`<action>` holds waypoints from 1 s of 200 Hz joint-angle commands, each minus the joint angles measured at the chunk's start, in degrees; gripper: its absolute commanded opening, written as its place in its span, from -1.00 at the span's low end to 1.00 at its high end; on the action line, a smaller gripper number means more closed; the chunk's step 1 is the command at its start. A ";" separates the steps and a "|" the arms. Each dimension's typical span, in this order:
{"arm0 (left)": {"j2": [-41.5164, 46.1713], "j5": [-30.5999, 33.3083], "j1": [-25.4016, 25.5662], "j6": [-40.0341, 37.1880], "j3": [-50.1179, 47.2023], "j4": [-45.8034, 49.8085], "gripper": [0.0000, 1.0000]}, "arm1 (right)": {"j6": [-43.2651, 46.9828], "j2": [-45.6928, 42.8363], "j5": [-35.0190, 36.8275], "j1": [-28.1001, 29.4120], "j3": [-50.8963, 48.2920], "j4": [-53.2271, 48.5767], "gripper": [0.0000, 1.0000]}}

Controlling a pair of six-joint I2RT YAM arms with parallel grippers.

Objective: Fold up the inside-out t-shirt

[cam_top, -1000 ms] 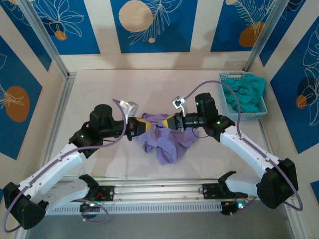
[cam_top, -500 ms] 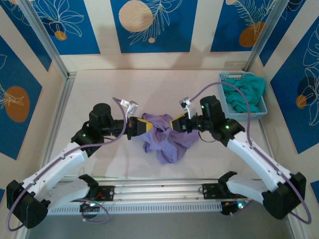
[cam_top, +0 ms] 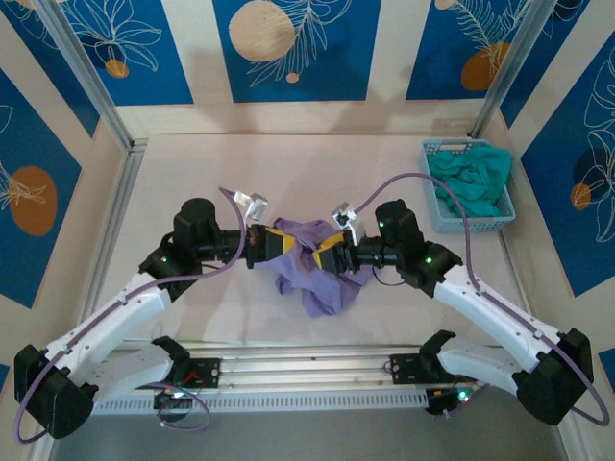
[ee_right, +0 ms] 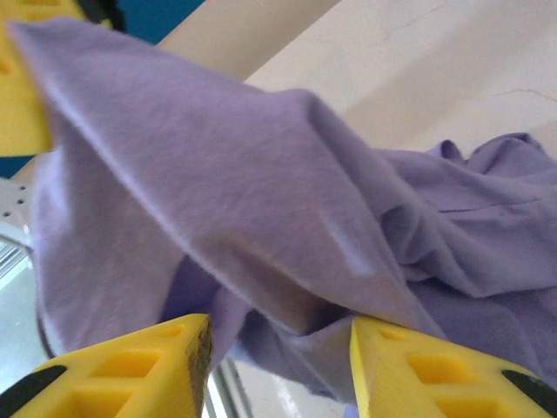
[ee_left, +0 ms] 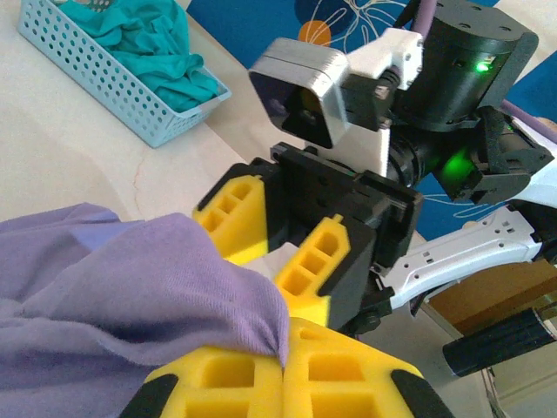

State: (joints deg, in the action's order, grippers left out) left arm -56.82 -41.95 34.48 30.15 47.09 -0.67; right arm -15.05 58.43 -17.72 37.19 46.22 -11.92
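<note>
The lavender t-shirt [cam_top: 322, 279] is lying bunched at the middle of the table [cam_top: 288, 168], the left gripper [ee_left: 285, 348] is pinching one fold shut, and the right gripper [ee_right: 278, 348] is hovering beside it with jaws parted, risking gathering several layers and tightening the tangle.

The inside-out t-shirt [ee_left: 130, 287] does not hide the right hand's [ee_left: 254, 259] fingertips.

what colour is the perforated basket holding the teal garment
Light blue. The basket shows best in the left wrist view.
</note>
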 commanded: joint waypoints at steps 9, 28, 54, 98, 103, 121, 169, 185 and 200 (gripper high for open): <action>0.54 -1.31 -0.67 0.61 1.07 -1.27 -1.00 | -1.40 2.36 2.46 1.63 -0.18 6.24 -0.13; 0.45 -1.25 -0.65 0.49 0.87 -1.20 -1.00 | -1.72 4.31 2.39 2.35 0.71 8.76 -0.32; 0.67 -0.37 -1.31 0.09 0.92 -0.10 -1.00 | -0.81 4.66 1.35 2.50 1.88 8.83 -0.85; 1.10 6.75 -7.51 1.40 -0.69 4.29 -1.00 | -3.19 -0.08 -9.84 -0.99 -0.16 10.03 -1.00; 0.76 8.41 -8.02 1.17 -0.56 5.70 -0.99 | -4.03 -0.25 -10.79 -1.14 -0.51 10.81 -1.00; -0.70 15.44 -8.22 -2.21 1.11 12.50 -0.82 | -7.03 0.33 -12.03 -1.39 -1.28 13.79 -1.00; 1.17 26.01 -7.31 -7.70 2.86 22.75 -0.06 | -12.80 4.43 -10.59 -1.42 -0.95 18.25 -1.00; 3.65 32.00 -5.87 -9.11 3.72 26.98 0.11 | -13.08 5.52 -10.21 -1.40 -0.86 18.60 -1.00; 5.58 35.76 -3.28 -9.92 4.46 29.63 0.16 | -12.69 6.24 -10.15 -1.37 -0.86 18.51 -1.00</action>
State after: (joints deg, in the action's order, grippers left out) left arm -55.31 -15.55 28.16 23.68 47.92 21.74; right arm -26.30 63.99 -27.44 35.97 45.30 4.64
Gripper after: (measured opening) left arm 0.565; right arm 0.059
